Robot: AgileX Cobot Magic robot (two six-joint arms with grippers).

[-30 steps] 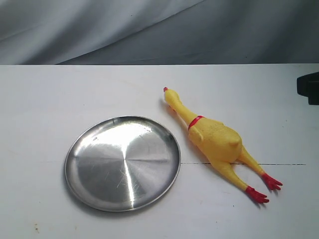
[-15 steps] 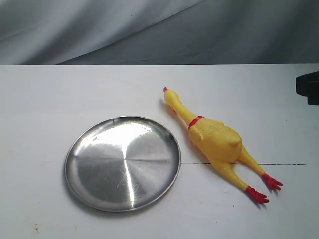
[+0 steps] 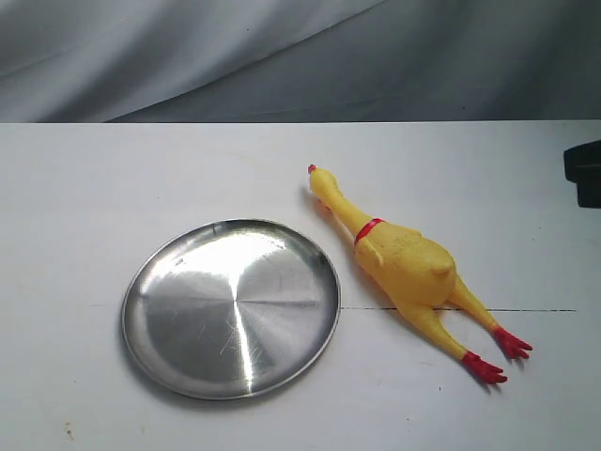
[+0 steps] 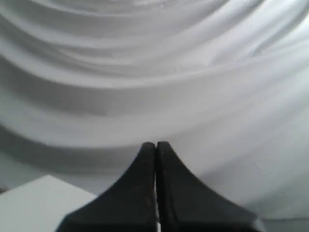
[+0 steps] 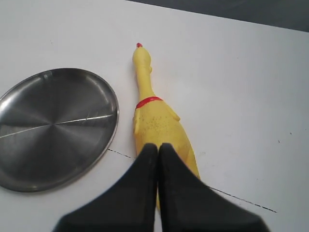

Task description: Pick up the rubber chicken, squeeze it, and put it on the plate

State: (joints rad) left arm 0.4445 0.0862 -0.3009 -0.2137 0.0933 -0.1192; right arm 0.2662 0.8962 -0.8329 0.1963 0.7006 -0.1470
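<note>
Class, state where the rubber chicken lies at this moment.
In the exterior view the rubber chicken lies on the table right of centre, just right of the plate, not touching it, head toward the far edge.

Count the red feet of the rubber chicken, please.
2. The near foot and the far foot lie side by side on the table, at the rubber chicken's end away from the plate.
</note>
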